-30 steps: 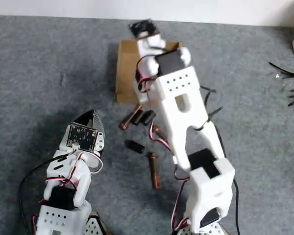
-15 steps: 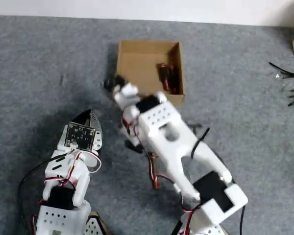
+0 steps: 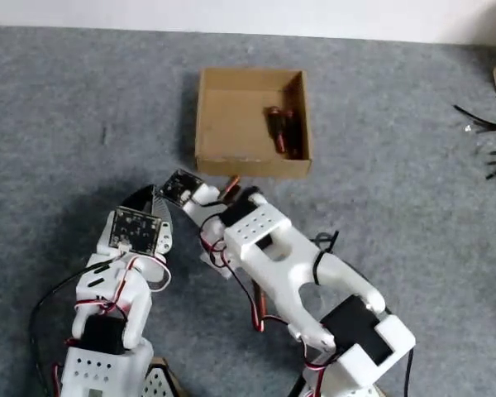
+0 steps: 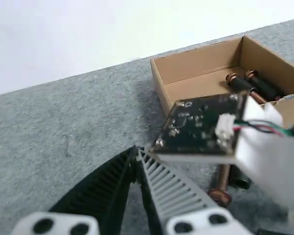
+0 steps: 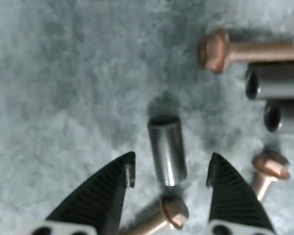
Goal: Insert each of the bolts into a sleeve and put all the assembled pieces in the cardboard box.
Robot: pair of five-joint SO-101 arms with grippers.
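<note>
R end effector (image 5: 171, 166) swung back from cardboard box (image 3: 231, 116) to over loose sleeve (image 5: 167, 147).

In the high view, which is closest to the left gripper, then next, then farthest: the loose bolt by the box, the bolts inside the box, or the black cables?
From the left gripper:
1. The loose bolt, on the carpet outside the box.
2. The bolts inside the box, by its right wall.
3. The black cables, far at the right edge.
</note>
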